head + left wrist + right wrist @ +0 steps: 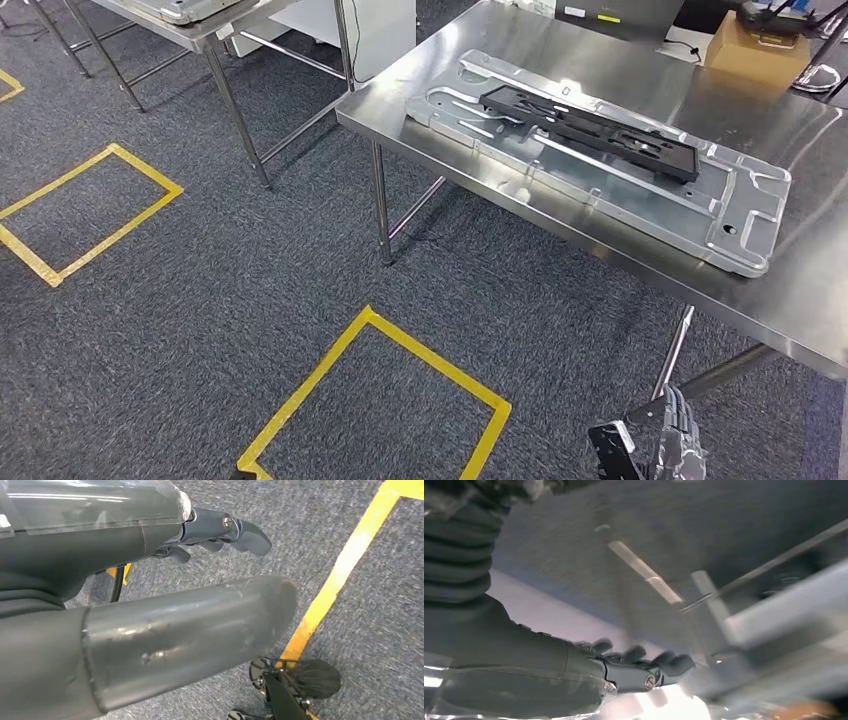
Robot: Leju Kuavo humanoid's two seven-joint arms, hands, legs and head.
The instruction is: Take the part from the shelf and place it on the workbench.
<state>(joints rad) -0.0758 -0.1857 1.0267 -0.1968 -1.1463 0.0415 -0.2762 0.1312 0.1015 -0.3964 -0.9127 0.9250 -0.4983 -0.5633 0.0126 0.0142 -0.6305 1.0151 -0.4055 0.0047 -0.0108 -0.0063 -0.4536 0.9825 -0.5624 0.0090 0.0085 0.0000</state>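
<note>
Close against the left wrist lens: left hand [125,545], thick grey thumb [190,630] across the foreground, darker fingers [245,532] stretched out beyond it and loosely apart, grasping nothing. Beneath it, grey carpet [380,620] with a strip of yellow tape [340,575].

Low in the head view, cut off by the frame edge: right arm [668,440], silver and ribbed, just beside a slanting leg [674,350] of the workbench [640,60]. In the right wrist view, right hand [574,675] with fingers [674,662] a little apart and released, nothing in them. Badly blurred there: pale bars and a slanting strut beyond the fingertips, too smeared to name with certainty.

On the steel workbench: black part [590,128], long and flat, lying along a silver plate [745,215] with ribs and cut-outs, the plate set diagonally and reaching near the bench's front edge. Well apart from both hands. Behind it, near the far side, a cardboard box [750,50] with something dark on top, partly cropped and hard to make out. Bench's right side and far edge cut off.

Around the bench: a second steel table [190,25] at the upper left, mostly out of frame, legs and crossbars visible; a white cabinet [380,30] between the two tables. On the carpet, yellow taped squares: one near the robot [375,400], another further left [90,210].
</note>
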